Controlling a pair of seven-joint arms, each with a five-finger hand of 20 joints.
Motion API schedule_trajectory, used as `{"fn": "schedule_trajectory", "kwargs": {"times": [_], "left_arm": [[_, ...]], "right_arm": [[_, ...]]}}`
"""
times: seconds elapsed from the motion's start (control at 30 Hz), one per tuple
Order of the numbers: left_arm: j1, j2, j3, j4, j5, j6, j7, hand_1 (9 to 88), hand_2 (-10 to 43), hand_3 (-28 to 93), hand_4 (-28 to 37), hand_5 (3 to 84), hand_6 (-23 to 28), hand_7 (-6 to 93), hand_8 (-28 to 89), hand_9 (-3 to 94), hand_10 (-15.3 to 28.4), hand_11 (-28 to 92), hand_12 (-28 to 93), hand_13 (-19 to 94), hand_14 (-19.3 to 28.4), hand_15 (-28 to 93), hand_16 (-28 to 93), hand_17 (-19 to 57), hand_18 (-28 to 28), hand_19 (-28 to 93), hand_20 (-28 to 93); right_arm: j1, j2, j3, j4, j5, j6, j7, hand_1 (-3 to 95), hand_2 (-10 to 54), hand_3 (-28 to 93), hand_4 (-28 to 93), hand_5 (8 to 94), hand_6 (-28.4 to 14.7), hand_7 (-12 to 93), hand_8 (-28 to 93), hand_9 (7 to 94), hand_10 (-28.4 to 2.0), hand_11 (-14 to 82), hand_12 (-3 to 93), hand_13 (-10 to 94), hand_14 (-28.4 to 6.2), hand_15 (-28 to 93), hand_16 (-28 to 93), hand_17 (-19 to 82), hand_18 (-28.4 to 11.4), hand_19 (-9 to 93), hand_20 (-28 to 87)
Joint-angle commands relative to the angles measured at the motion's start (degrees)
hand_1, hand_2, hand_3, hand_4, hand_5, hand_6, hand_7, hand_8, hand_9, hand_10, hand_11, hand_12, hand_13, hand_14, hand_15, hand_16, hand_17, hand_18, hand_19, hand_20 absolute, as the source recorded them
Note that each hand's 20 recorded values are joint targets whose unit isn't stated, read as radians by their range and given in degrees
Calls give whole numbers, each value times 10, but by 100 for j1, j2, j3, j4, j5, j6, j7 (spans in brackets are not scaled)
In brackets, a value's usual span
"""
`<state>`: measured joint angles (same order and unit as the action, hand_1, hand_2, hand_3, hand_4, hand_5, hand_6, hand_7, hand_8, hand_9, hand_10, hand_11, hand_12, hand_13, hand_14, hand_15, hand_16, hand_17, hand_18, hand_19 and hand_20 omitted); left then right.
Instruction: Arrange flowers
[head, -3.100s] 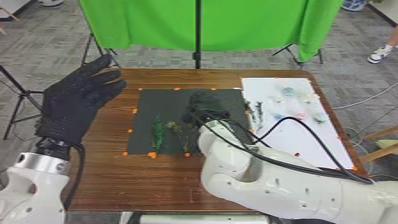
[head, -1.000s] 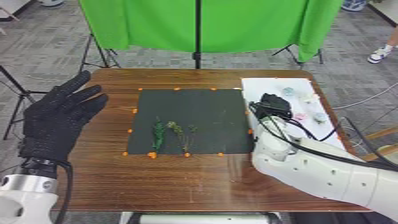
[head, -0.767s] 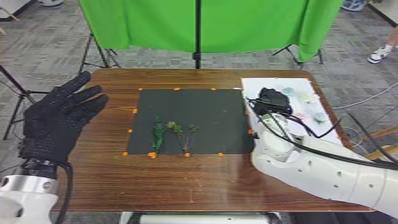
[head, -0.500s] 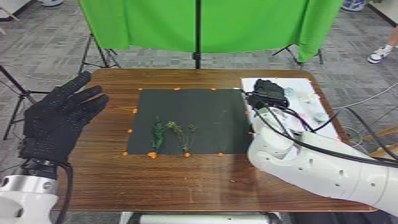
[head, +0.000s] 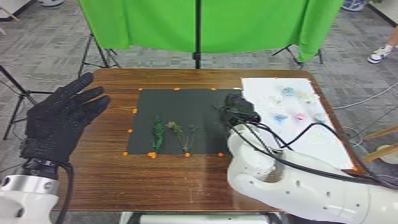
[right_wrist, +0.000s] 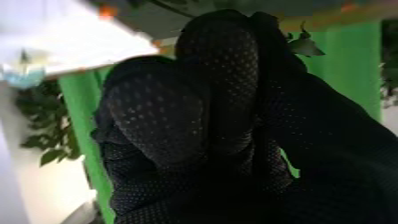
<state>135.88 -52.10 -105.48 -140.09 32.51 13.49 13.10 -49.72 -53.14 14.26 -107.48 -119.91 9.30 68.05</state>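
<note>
Two robot hands, three sprigs lying on the dark mat (head: 197, 99) and about six small blooms (head: 299, 117) on the white sheet (head: 306, 145) can be counted, plus one leafy sprig (right_wrist: 306, 47) at the right robot hand (head: 238, 109). That robot hand is closed, its fingers and thumb gathered round the leafy sprig, a leaf poking out beside them. It is over the right edge of the mat, near the sheet. The left robot hand (head: 64, 120) is open with straight fingers, at the left edge of the bench (head: 160, 185), well apart from the flowers.

On the mat, one deep green sprig (head: 158, 134), one yellowish, thin-stemmed sprig (head: 174, 127) and one thin dark sprig lie side by side toward the near edge. The blooms, in blue, pink and white, sit on the far half of the sheet. Orange markers (head: 152, 155) dot the border of the mat. The bench is brown wood. Beyond it hangs a green cloth (head: 133, 25) with a black pole (head: 197, 30) in front, over a gray floor (head: 44, 50).
</note>
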Motion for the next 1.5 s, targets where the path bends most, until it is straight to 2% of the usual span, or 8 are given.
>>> {"fn": "schedule_trajectory", "kwargs": {"times": [0.03, 0.07, 0.2, 0.5, 0.67, 0.7, 0.97, 1.5], "left_arm": [[-47, -61, 19, 37, 55, -87, -173, 233, 74, 764, -231, 368, 104, 153, -98, 320, 217, 264, 109, 238, 284, 495, -89, -101, 284, 594, 63], [-73, -77, 29, 44, 56, -81, -229, 233, 74, 764, -231, 368, 104, 153, -98, 320, 217, 264, 109, 238, 284, 495, -89, -101, 284, 594, 63], [-96, -69, 70, 60, 57, -64, -211, 233, 74, 764, -230, 368, 104, 154, -98, 321, 217, 264, 110, 237, 284, 496, -88, -101, 284, 594, 63], [-126, -54, 142, 69, 62, -79, -183, 236, 76, 765, -226, 368, 104, 154, -98, 321, 217, 265, 109, 238, 284, 497, -89, -100, 284, 594, 62], [-149, -34, 152, 70, 67, -69, -172, 237, 77, 767, -225, 368, 104, 154, -98, 321, 217, 264, 109, 238, 284, 497, -89, -101, 284, 594, 62], [-183, -66, 155, 86, 72, -105, -239, 237, 77, 767, -225, 369, 104, 153, -98, 321, 217, 264, 110, 238, 284, 497, -89, -101, 284, 594, 62], [-178, -52, 190, 92, 64, -87, -189, 238, 76, 769, -224, 369, 105, 154, -98, 321, 216, 265, 110, 238, 284, 497, -90, -101, 284, 594, 62], [-131, -104, 164, 74, 74, -75, -254, 239, 76, 770, -222, 369, 104, 154, -98, 324, 218, 266, 108, 238, 284, 497, -90, -101, 284, 594, 62]], "right_arm": [[-331, -176, -86, -171, 13, -339, -78, 553, -95, 723, -280, 926, -30, 167, 117, 937, -104, 423, 152, 934, -54, 598, 211, 444, -230, 932, 182], [-401, -189, -47, -170, -31, -414, -83, 552, -95, 722, -279, 926, -31, 168, 118, 937, -104, 425, 151, 933, -54, 600, 211, 444, -231, 932, 183], [-466, -211, 56, -203, 256, -775, -56, 549, -95, 720, -269, 927, -32, 166, 118, 937, -103, 429, 148, 933, -54, 602, 210, 444, -231, 932, 185], [-441, -287, 86, -188, 351, -948, -65, 529, -95, 694, -247, 928, -32, 171, 121, 937, -108, 438, 150, 918, -66, 630, 211, 434, -235, 932, 192], [-361, -351, 36, -102, 306, -927, -69, 517, -95, 687, -243, 931, -30, 186, 118, 937, -108, 456, 152, 914, -70, 650, 210, 434, -237, 932, 195], [-356, -360, 38, -83, 286, -941, -39, 515, -95, 687, -244, 931, -30, 186, 116, 937, -108, 458, 151, 914, -70, 653, 209, 434, -237, 932, 195], [19, -339, -240, 45, 310, -668, 51, 502, -95, 691, -250, 934, -27, 187, 106, 937, -106, 461, 148, 915, -67, 660, 202, 438, -238, 932, 199], [67, -186, -100, -220, 151, -724, 56, 468, -95, 669, -248, 911, -21, 174, 84, 937, -105, 432, 149, 914, -59, 654, 194, 442, -239, 932, 180]]}}
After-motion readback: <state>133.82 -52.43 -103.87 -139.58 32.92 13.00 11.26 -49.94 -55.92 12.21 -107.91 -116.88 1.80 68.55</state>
